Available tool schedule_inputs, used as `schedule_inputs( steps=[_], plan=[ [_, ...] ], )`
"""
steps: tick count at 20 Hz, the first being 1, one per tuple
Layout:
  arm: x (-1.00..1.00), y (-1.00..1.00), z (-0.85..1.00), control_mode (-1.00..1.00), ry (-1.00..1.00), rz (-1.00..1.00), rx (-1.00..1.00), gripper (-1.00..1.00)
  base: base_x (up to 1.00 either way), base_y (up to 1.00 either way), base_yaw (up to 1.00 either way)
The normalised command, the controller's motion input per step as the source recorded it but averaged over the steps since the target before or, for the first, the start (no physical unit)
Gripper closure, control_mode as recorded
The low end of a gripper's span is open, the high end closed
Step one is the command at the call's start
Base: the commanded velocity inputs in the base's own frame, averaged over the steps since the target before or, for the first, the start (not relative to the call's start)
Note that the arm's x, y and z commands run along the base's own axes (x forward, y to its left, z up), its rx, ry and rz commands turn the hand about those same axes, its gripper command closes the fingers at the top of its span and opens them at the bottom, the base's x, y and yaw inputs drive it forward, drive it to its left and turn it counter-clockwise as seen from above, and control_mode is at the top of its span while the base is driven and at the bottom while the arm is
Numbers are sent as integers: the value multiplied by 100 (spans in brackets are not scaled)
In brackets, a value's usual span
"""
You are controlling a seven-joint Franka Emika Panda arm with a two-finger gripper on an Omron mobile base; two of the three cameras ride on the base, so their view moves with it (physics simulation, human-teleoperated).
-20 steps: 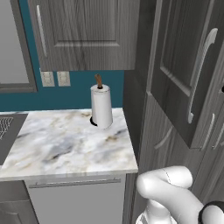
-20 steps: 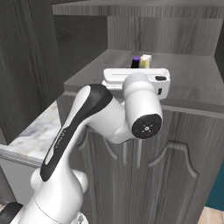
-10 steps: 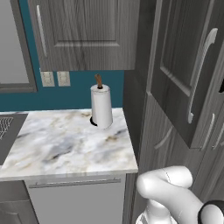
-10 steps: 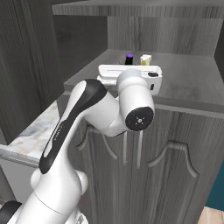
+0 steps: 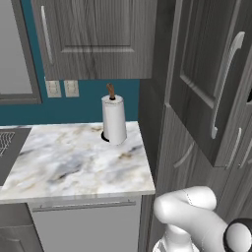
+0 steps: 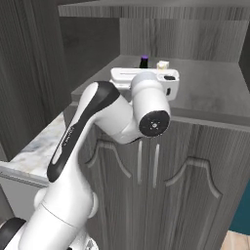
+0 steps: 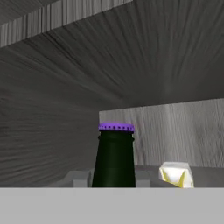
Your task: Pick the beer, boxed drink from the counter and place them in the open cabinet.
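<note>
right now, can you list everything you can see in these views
beer bottle: 1, near-black with purple cap, standing in the open cabinet, between the pincer's fingers
drink carton: 1, pale yellow and white, on the cabinet shelf beside the bottle
open cabinet: 1, dark grey wood grain, upper compartment of the tall unit
cabinet door: 1, dark grey with curved silver handle, swung open
paper towel roll: 1, white on a brown post, back of the marble worktop
marble worktop: 1, white-grey with tan veins, left of the tall unit
wall cabinet: 1, dark grey, above the worktop
wall outlets: 2, cream, on the teal wall
arm: 1, white, reaching into the cabinet
pincer: 1, shut on the bottle
</note>
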Motion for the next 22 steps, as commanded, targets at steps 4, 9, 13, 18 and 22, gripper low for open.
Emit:
schedule_inputs(
  steps=[4, 9, 13, 18, 22],
  plan=[
    [42, 0, 0, -100, 0, 0, 0, 100, 0, 0, 0],
    [34, 0, 0, -100, 0, 0, 0, 100, 0, 0, 0],
    [22, 0, 7, -100, 0, 0, 0, 100, 0, 0, 0],
    [0, 0, 30, -100, -1, 0, 0, 100, 0, 0, 0],
    [0, 0, 34, -100, -5, 0, 0, 100, 0, 0, 0]
  ],
)
